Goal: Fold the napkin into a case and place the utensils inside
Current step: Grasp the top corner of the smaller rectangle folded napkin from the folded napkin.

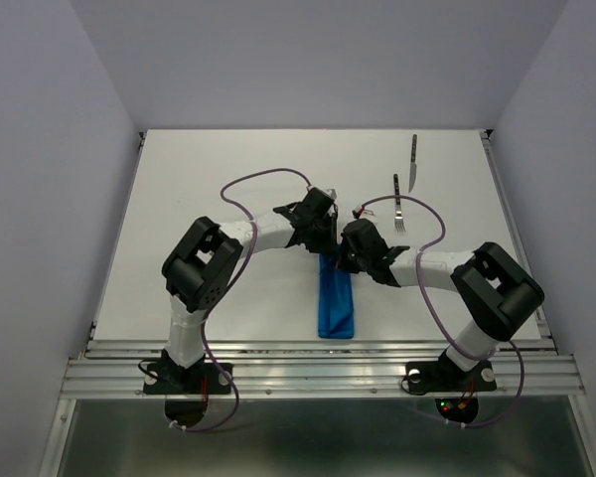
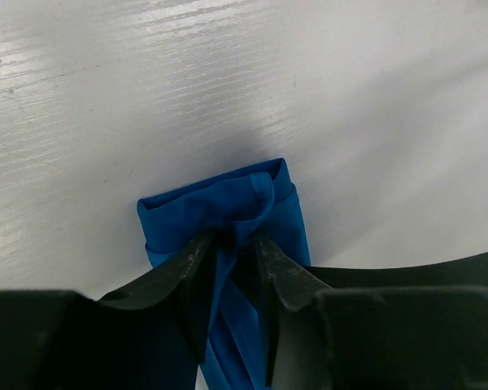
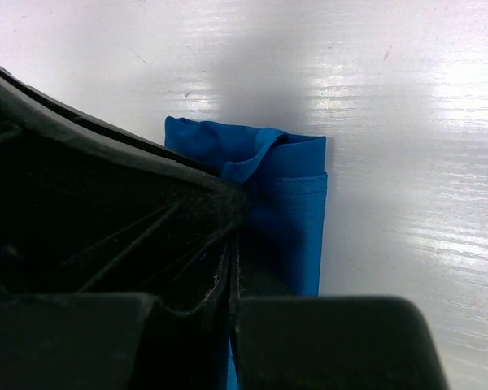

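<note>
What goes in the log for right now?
napkin: narrow folded strip | left tool: partly open at its far end | right tool: shut on its far end | fork, knife: lying aside

No text, label or number is readable anywhere.

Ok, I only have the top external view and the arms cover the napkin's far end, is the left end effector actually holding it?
Observer: No, the left wrist view shows the left end effector partly open at a raised fold of the napkin.
Operator: And the right one?
Observer: The right end effector has its fingers pressed together, with a sliver of blue between them.
Operator: Is that end lying flat?
Observer: No, the top layer curls back on itself there.
</note>
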`<move>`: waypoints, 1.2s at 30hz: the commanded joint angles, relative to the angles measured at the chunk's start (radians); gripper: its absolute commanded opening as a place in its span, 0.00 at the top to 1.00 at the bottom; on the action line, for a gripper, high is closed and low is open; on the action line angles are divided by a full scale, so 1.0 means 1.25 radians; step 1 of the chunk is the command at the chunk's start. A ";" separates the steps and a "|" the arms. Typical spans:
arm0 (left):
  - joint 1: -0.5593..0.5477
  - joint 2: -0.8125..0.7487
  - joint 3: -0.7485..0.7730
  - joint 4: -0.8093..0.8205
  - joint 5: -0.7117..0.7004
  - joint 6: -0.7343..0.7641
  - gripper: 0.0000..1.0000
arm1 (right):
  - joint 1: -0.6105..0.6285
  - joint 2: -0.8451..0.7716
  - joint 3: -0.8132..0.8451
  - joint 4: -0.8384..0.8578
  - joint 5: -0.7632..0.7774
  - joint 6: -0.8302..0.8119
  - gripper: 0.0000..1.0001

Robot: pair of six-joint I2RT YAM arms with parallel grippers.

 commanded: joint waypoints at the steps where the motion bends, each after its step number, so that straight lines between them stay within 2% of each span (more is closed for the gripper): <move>1: -0.017 -0.066 0.006 -0.054 -0.001 0.016 0.61 | -0.002 0.007 -0.012 0.005 0.000 0.003 0.99; 5: -0.013 -0.090 0.011 -0.064 -0.012 0.025 0.49 | -0.002 0.004 -0.010 0.003 0.005 0.002 0.99; 10: 0.002 -0.099 0.006 -0.054 -0.014 0.019 0.50 | -0.002 0.001 -0.009 -0.003 0.009 0.003 0.99; 12: 0.007 -0.113 -0.006 -0.044 -0.014 0.013 0.53 | -0.002 -0.001 -0.009 -0.003 0.009 0.002 0.99; 17: 0.020 -0.124 -0.012 -0.035 -0.015 0.011 0.70 | -0.002 0.001 -0.007 -0.005 0.008 0.001 0.99; 18: 0.024 -0.124 -0.015 -0.034 -0.015 0.010 0.75 | -0.002 0.002 -0.006 -0.003 0.005 0.002 0.99; 20: 0.035 -0.126 -0.026 -0.024 -0.008 0.005 0.91 | -0.002 0.002 -0.003 -0.005 0.005 0.002 0.99; 22: 0.040 -0.127 -0.031 -0.022 -0.003 0.004 0.99 | -0.002 0.002 -0.002 -0.003 0.004 0.001 0.99; 36: 0.057 -0.078 -0.040 -0.021 0.042 0.013 1.00 | -0.002 -0.003 -0.002 -0.006 0.009 0.000 0.99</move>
